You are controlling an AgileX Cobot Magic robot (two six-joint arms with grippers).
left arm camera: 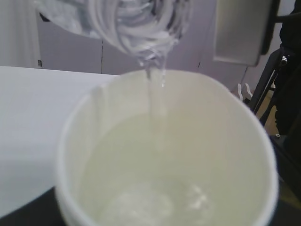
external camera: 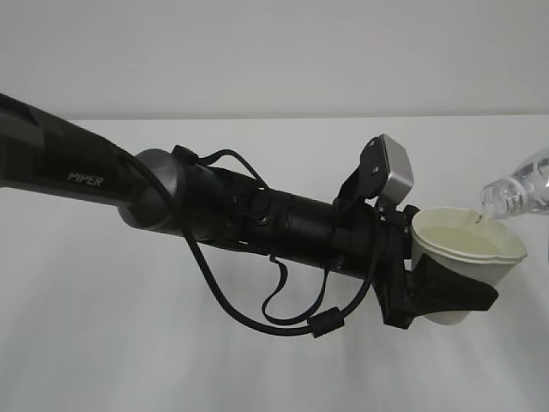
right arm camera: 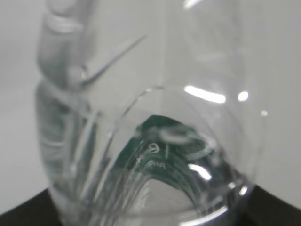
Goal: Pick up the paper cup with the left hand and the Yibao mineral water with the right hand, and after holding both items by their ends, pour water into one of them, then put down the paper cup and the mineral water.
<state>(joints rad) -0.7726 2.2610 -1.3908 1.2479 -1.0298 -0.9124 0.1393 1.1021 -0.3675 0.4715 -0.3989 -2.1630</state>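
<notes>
My left gripper (external camera: 446, 296) holds the white paper cup (external camera: 467, 257) upright above the desk, cream inside, partly filled. The clear ribbed water bottle (external camera: 519, 190) tilts mouth-down over its rim, a thin stream falling in.

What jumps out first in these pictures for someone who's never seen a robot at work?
A thick black arm marked PIPER stretches in from the left, its tool gripping a white paper cup in mid-air. At the right edge, a tilted clear bottle pours a thin stream of water into the cup, already standing well above its bottom.
</notes>
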